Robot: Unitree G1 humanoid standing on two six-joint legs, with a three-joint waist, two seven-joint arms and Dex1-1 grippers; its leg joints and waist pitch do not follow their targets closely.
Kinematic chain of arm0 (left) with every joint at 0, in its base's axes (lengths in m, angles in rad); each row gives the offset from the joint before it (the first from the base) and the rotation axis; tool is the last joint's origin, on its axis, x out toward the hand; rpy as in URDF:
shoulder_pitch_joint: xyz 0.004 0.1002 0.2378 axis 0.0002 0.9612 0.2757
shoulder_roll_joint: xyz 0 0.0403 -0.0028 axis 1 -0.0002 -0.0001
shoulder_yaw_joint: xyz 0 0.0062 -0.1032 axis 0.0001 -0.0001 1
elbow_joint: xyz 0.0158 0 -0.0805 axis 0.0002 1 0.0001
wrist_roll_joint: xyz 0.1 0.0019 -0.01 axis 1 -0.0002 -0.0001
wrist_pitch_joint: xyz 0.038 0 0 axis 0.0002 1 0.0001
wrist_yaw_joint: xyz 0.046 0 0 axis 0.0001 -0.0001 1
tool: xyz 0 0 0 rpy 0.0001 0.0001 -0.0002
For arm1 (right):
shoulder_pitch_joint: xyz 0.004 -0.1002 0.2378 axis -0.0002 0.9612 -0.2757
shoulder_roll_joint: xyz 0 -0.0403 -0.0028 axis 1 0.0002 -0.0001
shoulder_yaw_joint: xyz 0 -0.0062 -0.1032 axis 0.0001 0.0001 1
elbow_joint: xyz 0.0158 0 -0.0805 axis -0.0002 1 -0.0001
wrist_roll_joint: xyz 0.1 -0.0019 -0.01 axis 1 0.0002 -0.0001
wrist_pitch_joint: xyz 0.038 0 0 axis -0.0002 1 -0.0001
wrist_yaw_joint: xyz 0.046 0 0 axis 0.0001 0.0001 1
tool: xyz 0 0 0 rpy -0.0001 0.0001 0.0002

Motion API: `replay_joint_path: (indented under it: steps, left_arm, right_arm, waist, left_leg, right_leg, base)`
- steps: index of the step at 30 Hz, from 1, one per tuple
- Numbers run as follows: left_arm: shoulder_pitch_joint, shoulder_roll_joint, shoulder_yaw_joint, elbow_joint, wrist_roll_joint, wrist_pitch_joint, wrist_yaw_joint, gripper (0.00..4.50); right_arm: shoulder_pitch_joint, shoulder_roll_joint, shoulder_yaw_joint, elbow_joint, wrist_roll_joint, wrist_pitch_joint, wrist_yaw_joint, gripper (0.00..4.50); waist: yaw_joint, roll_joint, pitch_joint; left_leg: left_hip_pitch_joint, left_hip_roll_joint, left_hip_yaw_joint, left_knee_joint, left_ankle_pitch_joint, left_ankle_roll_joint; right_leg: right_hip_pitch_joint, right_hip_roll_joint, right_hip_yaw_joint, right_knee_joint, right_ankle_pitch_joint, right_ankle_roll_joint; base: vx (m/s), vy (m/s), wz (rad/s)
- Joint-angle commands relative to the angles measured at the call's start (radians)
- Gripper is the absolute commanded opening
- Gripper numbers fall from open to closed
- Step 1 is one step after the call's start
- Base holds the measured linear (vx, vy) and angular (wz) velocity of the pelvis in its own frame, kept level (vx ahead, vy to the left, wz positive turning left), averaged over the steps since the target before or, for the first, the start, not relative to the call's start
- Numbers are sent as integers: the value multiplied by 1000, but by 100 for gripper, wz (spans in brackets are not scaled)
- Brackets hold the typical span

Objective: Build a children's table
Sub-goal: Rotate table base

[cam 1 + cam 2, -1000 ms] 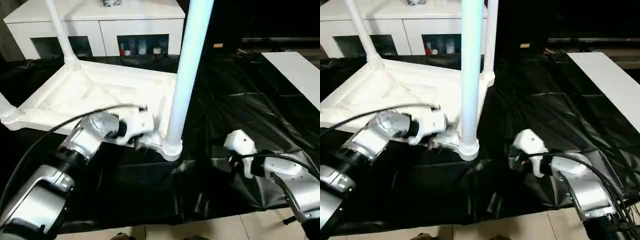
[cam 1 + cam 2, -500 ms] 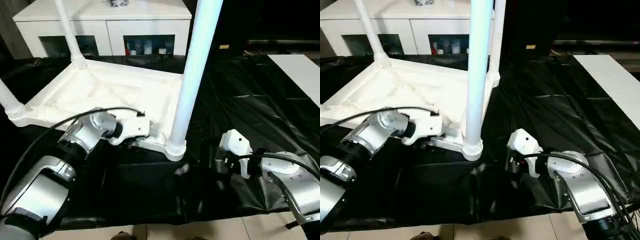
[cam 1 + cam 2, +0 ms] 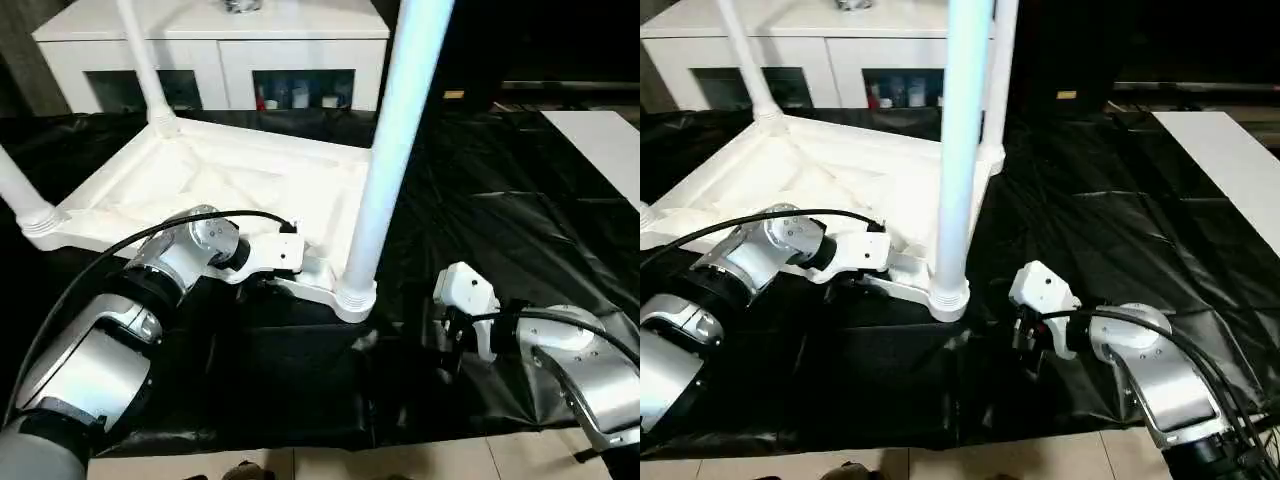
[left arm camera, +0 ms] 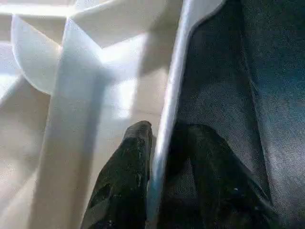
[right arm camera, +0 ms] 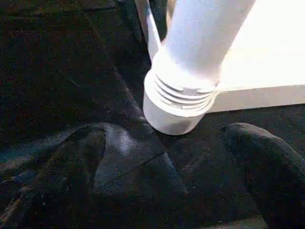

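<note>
The children's table top lies upside down on a black sheet. White legs stand upright in its corner sockets: the near one, a far one and a left one. My left gripper is at the top's near edge, just left of the near leg's socket. It is shut on the rim, one finger inside and one outside. My right gripper hovers low over the sheet to the right of that socket. It is open wide with nothing between its fingers.
A white cabinet with glass doors stands behind the table top. A white panel lies at the far right. The crumpled black sheet covers the floor, and bare tiles show along the near edge.
My left gripper's fingers have closed in on the table top's near rim. My right gripper has edged slightly toward the near leg's base. The camera has shifted a little.
</note>
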Motion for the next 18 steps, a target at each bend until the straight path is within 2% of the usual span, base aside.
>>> replay_joint_path:
  steps: [1,4,6,8,9,10,11,12,14,15,16,17,18]
  left_arm:
    - [-13,6,-21,18,24,1,-21,118]
    - [-8,0,-12,31,25,24,-34,106]
    - [0,4,-5,27,25,62,-38,77]
    - [18,7,9,12,8,101,-49,74]
    - [43,7,32,-13,-14,149,-49,52]
    - [70,8,52,-44,-33,192,-38,42]
    - [72,8,53,-46,-35,195,-37,42]
    - [122,4,93,-103,-67,281,11,36]
    - [159,0,121,-146,-82,345,48,33]
    - [199,-2,148,-194,-91,416,89,27]
    - [201,-2,149,-196,-92,420,91,27]
    - [215,-1,155,-215,-91,438,101,26]
    - [239,1,164,-246,-91,468,118,26]
  right_arm:
    - [-1,-10,5,-16,-2,3,-1,450]
    - [-8,-10,6,-10,0,2,-4,450]
    - [-8,-10,5,-5,-2,-1,-5,450]
    - [-6,-7,0,-3,-3,1,-14,450]
    - [-5,-3,-5,0,-5,1,-23,450]
    - [-5,1,-10,7,-10,-1,-37,450]
    - [-5,1,-10,7,-10,-1,-38,450]
    - [-10,11,-22,25,-25,-3,-74,450]
    - [-18,21,-35,44,-35,5,-110,450]
    - [-28,30,-51,63,-42,10,-145,450]
    - [-29,31,-51,64,-42,11,-147,450]
    - [-31,33,-56,67,-41,15,-153,450]
    - [-34,37,-63,72,-39,23,-163,450]
  waist:
    - [2,-5,-74]
    - [0,-7,-75]
    - [0,-4,-75]
    - [-1,-3,-75]
    - [-2,-4,-74]
    - [-2,0,-75]
    - [-7,0,-74]
    - [-9,3,-76]
    - [-15,0,-75]
    - [-20,0,-73]
    - [-23,0,-73]
    - [-27,1,-70]
    - [-28,3,-71]
  left_leg:
    - [25,52,-29,-71,-188,47]
    - [22,50,-28,-69,-176,51]
    - [23,51,-28,-69,-173,52]
    - [24,51,-28,-69,-173,52]
    - [23,51,-29,-70,-175,52]
    - [23,52,-29,-71,-174,48]
    - [23,53,-30,-72,-179,47]
    - [24,52,-30,-71,-180,48]
    - [24,51,-28,-71,-179,52]
    - [22,48,-27,-70,-181,56]
    - [22,47,-27,-71,-185,55]
    - [22,43,-26,-69,-205,59]
    - [25,43,-27,-69,-213,55]
  right_leg:
    - [50,-88,44,-69,-124,-245]
    - [53,-89,45,-67,-111,-246]
    - [52,-89,44,-66,-104,-250]
    - [52,-87,44,-66,-96,-256]
    - [53,-89,44,-67,-101,-258]
    - [53,-90,44,-64,-98,-261]
    - [53,-89,43,-64,-92,-267]
    - [54,-88,43,-64,-91,-269]
    - [53,-87,43,-66,-99,-272]
    - [52,-86,42,-69,-124,-268]
    - [52,-86,41,-69,-144,-266]
    - [49,-85,42,-80,-212,-246]
    - [49,-85,42,-80,-238,-237]
  base:
    - [0,0,0]
    - [0,0,0]
    - [0,0,0]
    - [0,0,0]
    - [0,0,0]
    - [0,0,0]
    - [0,0,0]
    - [0,0,0]
    - [0,0,0]
    - [0,0,0]
    - [0,0,0]
    - [0,0,0]
    - [0,0,0]
